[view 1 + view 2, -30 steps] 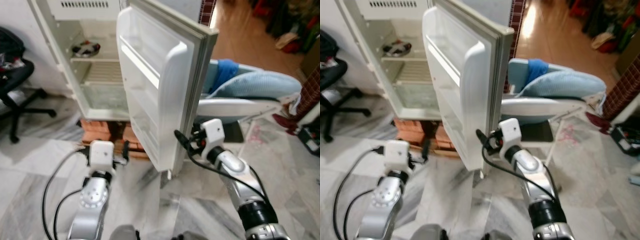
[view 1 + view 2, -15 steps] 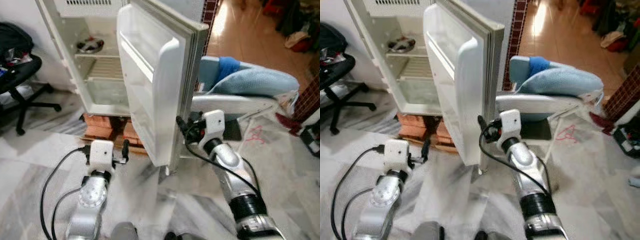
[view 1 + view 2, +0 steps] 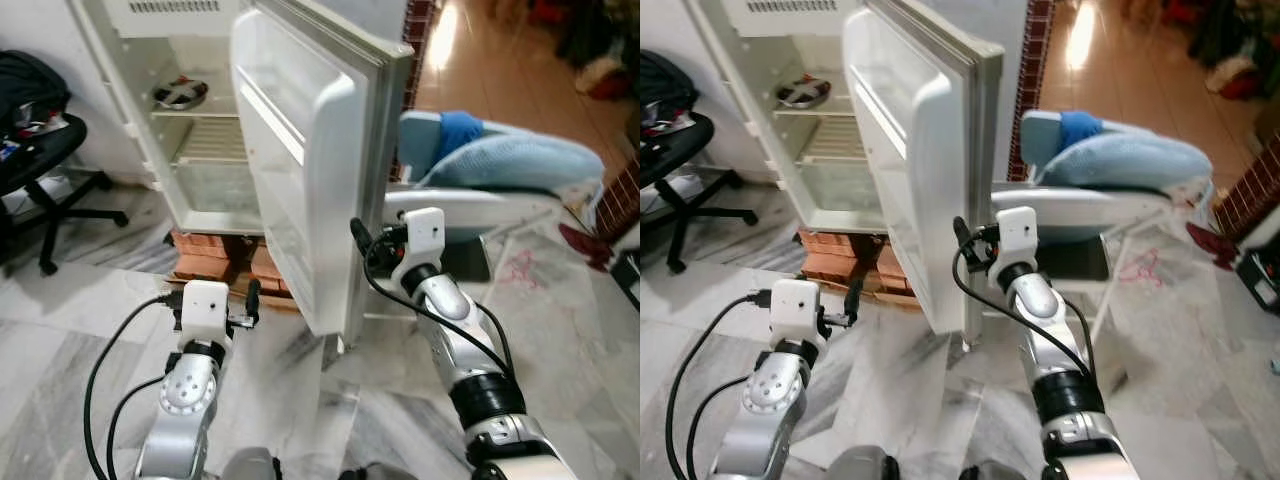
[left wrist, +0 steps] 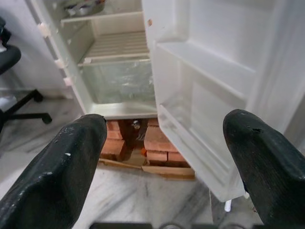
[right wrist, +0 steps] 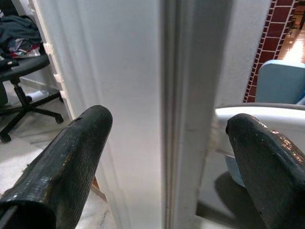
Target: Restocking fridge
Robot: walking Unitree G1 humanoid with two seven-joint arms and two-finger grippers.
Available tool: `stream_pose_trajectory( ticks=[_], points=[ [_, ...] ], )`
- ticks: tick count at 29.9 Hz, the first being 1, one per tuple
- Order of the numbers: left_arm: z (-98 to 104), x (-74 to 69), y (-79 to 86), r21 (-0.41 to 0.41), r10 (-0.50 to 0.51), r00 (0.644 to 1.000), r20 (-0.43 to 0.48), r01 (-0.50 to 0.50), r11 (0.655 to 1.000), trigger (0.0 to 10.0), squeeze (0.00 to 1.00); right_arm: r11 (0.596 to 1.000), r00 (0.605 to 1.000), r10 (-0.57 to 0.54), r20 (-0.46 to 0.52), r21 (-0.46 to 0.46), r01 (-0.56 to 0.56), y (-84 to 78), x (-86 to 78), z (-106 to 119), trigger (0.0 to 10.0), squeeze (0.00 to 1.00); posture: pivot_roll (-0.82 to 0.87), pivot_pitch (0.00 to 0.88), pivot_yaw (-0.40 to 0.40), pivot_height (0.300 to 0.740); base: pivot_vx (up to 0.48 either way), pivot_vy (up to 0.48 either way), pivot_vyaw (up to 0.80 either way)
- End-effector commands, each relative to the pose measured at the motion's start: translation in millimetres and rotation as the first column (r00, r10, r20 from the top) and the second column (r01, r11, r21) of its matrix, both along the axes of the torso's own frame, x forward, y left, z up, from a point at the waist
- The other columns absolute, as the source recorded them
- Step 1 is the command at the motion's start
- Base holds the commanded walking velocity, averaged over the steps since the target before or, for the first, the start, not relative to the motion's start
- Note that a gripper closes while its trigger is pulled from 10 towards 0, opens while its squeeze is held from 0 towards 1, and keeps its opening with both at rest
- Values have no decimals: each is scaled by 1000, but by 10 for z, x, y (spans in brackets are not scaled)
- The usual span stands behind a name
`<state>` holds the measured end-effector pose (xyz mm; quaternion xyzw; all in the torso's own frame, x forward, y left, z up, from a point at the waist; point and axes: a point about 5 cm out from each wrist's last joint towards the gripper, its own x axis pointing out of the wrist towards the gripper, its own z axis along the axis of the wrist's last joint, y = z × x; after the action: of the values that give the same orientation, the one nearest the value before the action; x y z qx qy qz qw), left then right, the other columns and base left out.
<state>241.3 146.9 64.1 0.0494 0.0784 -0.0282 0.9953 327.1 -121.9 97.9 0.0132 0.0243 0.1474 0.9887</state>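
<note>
The right gripper [image 5: 164, 157] is raised at the free edge of the fridge door [image 3: 320, 190], its two black fingers [image 5: 66, 157] spread wide to either side of that edge, not pinching it. The left gripper [image 4: 162, 157] is held low in front of the fridge [image 3: 190, 120], its fingers likewise spread apart with nothing between them, pointing toward the bricks [image 4: 157, 143] under the cabinet. The door stands swung open toward the robot, its inner racks bare. Inside the fridge, a small dark dish [image 3: 180, 95] sits on the upper shelf. A black office chair [image 3: 40, 160] stands to the left on the marble floor [image 3: 60, 330], and a pale blue lounger [image 3: 500, 175] lies behind the door on the right.
</note>
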Motion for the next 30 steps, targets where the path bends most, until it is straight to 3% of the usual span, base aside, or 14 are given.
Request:
stream_pose_trajectory(
  ticks=[1,22,23,24,26,30],
  points=[
    [-2,1,39,11,14,1000,-5,-14,1000,10000,0,1000,1000,4,-2,8,-4,24,0,-2,10000,0,161,46,-1,740,0,0,0],
    [-2,1,39,11,14,1000,-5,-14,1000,10000,0,1000,1000,4,-2,8,-4,24,0,-2,10000,0,161,46,-1,740,0,0,0],
    [-12,-39,123,19,73,997,-19,-73,997,10000,0,996,996,-54,66,77,49,220,354,376,10000,0,275,44,-62,740,0,0,0],
    [-18,-89,196,9,99,995,-25,-99,995,10000,0,982,971,-172,-165,-111,155,-270,-69,-208,10000,0,171,60,-20,740,0,0,0],
    [-15,-95,201,1,90,996,-21,-90,996,10000,0,966,936,-209,-282,-205,154,-504,-463,-503,10000,0,171,59,-20,740,0,0,0],
    [-12,-86,206,3,85,996,-20,-85,996,10000,0,967,937,-208,-279,-202,154,-497,-461,-499,10000,0,170,58,-20,740,0,0,0]
  ],
)
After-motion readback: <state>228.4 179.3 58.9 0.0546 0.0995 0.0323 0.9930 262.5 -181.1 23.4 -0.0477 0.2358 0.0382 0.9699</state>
